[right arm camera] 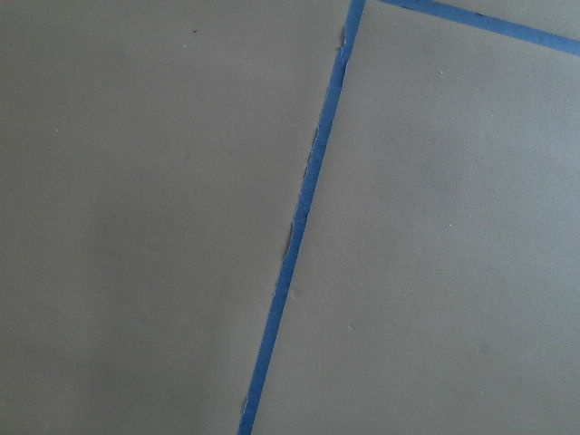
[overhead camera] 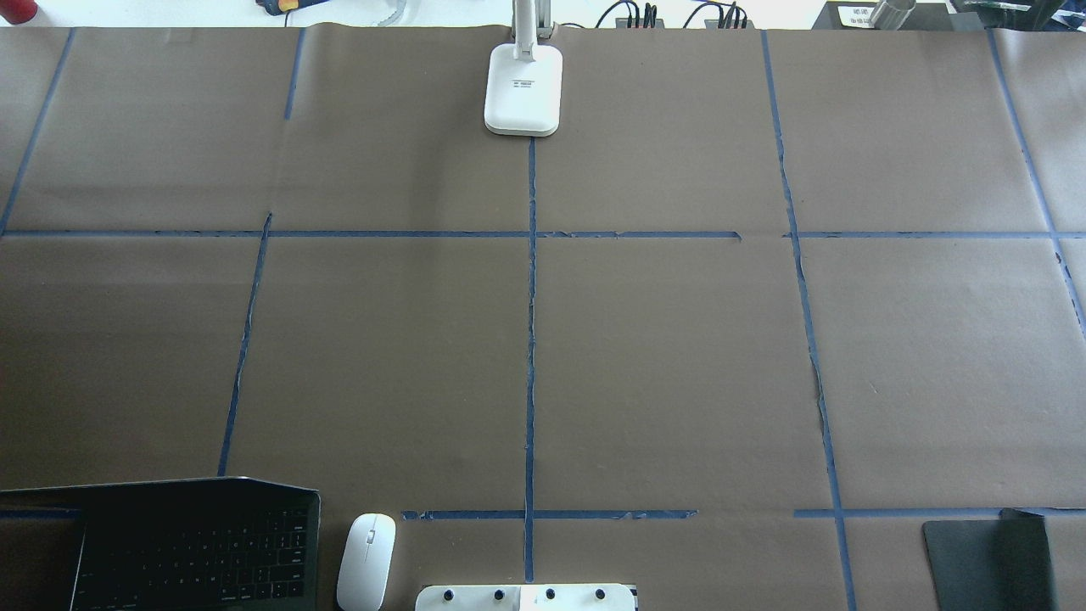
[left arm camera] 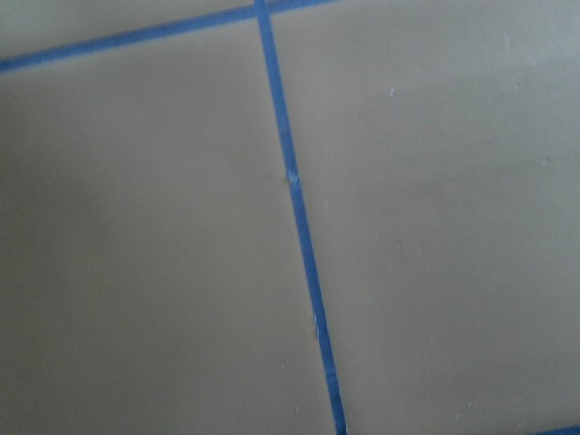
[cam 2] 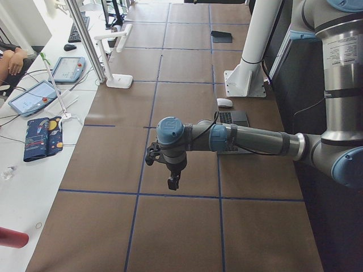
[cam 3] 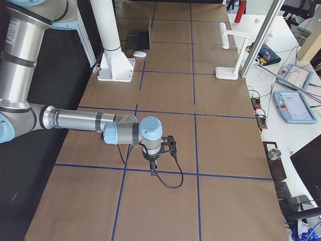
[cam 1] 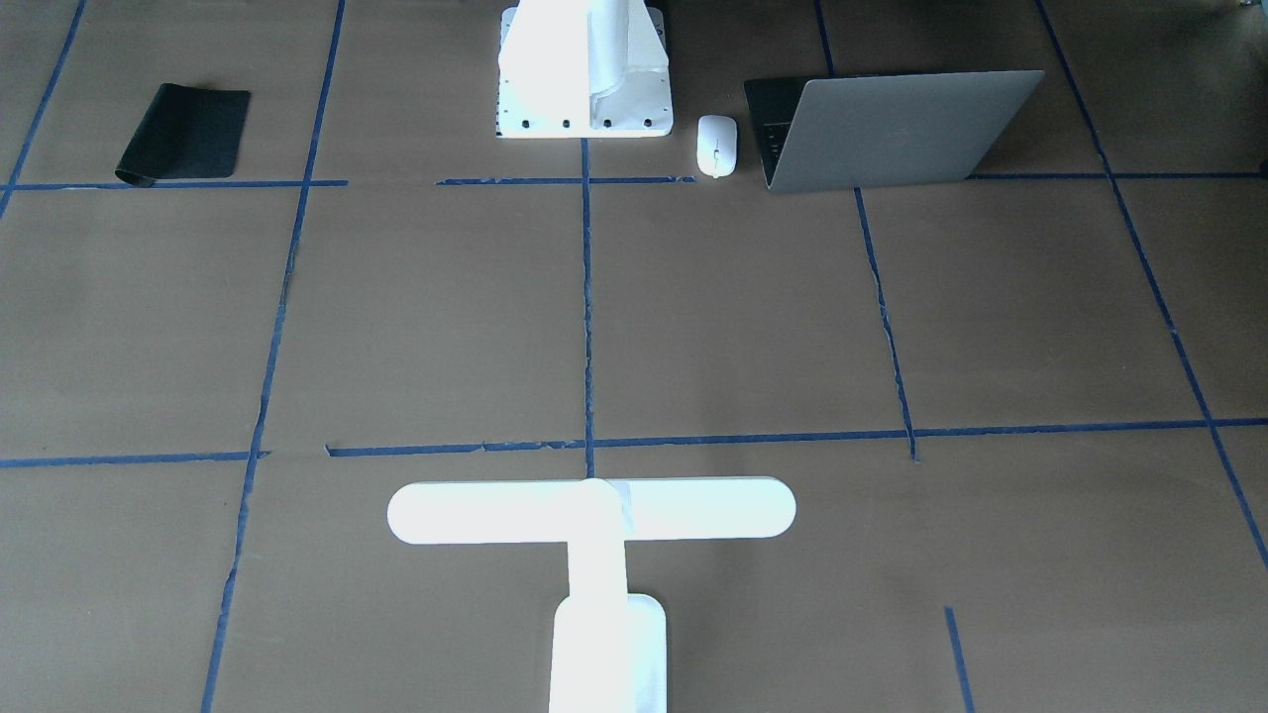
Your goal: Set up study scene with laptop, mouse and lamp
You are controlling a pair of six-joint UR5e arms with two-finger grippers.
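The table [overhead camera: 679,365] is covered in brown paper, which blue tape [overhead camera: 531,339] divides into large rectangles. Both wrist cameras show only this paper and tape.

The left arm [cam 2: 249,139] reaches out over the table's left end. The left gripper [cam 2: 172,182] points down over bare paper, and this side view does not show whether its fingers are parted or closed. The right arm [cam 3: 85,121] mirrors it at the other end. The right gripper [cam 3: 154,169] hangs well above a tape line with a black cable looped beside it, and its grip cannot be told either. Printed labels on the arms are too small to read.

A blocky white stand [cam 1: 584,69] with a row of bolt holes sits at the robot's edge on the centre line.

The laptop [cam 1: 892,129] stands open at the robot's edge on its left side. Its plain grey lid is tilted back and its keyboard faces the robot. The key legends are too small to read.

The lamp [cam 1: 594,510] stands upright at the far edge on the centre tape line. Its base [overhead camera: 523,89] carries a small grey printed label that is illegible.

A flat black mat [cam 1: 185,132] lies at the robot's edge on its right side.

The mouse [overhead camera: 366,549] lies between the laptop and the stand, just beside both and touching neither.
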